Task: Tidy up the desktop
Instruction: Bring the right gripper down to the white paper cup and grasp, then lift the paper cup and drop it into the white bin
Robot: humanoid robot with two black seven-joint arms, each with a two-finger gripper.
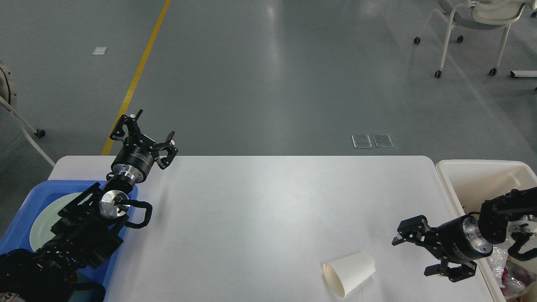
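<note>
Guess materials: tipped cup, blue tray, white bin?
Cup: likely paper, matte white, thin rolled rim, lying on its side on the desktop.
Blue tray: looks like molded plastic, slight sheen, rounded raised rim.
Bin: probably plastic too, cream-white, smooth thick lip. Can't confirm either from looks alone.

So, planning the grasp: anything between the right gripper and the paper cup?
No. In the head view, only bare desktop separates the right gripper from the tipped paper cup.
</note>
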